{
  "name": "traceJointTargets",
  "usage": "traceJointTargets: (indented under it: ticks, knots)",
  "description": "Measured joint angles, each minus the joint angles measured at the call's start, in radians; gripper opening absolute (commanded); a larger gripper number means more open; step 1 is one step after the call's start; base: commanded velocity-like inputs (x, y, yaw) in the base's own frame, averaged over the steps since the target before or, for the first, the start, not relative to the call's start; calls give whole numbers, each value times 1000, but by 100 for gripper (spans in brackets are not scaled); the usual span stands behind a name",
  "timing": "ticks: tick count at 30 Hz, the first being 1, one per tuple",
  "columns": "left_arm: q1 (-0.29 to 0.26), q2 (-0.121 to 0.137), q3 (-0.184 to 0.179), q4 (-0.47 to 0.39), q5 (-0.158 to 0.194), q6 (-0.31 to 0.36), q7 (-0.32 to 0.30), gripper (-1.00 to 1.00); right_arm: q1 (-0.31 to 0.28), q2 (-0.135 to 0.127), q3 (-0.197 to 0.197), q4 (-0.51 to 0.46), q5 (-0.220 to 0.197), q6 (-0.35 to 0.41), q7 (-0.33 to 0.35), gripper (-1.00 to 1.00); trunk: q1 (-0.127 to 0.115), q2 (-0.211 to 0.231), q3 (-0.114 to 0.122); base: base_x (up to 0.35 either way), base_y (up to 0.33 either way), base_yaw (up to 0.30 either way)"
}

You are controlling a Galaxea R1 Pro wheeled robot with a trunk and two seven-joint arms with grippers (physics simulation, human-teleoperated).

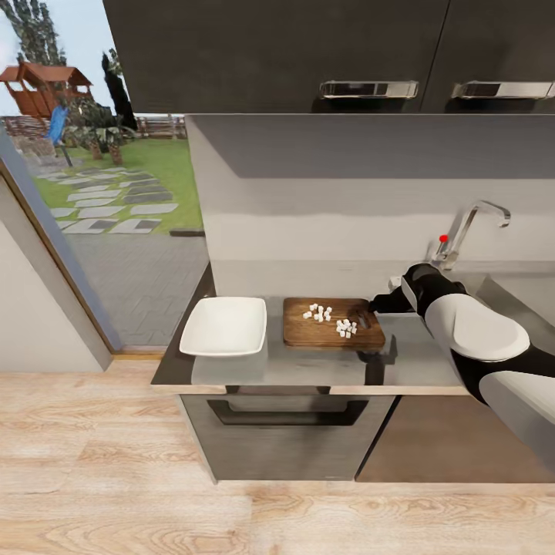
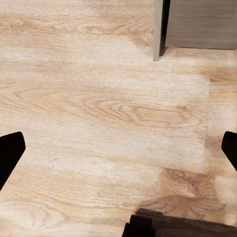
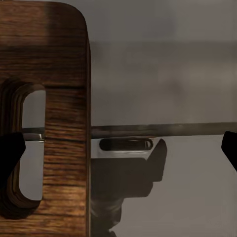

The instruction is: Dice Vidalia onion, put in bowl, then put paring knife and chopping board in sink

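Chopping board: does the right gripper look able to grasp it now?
Probably yes. The right gripper sits open at the chopping board's handle-hole end, nothing between them; the diced onion lies further along.

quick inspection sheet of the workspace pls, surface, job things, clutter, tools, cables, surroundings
surface: grey countertop, reflective.
job's things: chopping board flat on the countertop with diced onion in two small clusters on it; white bowl beside the board, holding nothing; sink at the far right, tap with red knob above it; paring knife not made out.
clutter: nothing seen.
tools: right tool at the board's handle-hole end, open; left tool open over the wooden floor.
cables: nothing seen.
surroundings: dark wall cabinets, glass door to a garden.
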Motion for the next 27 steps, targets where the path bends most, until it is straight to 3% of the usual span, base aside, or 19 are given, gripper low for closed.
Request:
traceJointTargets:
  ticks: [8,18,27]
  knots:
    - [0,0,0,0,0,0,0,100,0,0,0,0,0,-1,0,100,27,-49,-22,0,0,0]
    - [0,0,0,0,0,0,0,100,0,0,0,0,0,-1,0,100,27,-49,-22,0,0,0]
    - [0,0,0,1,0,0,0,100,0,1,0,0,0,-1,0,100,61,-112,-50,0,0,0]
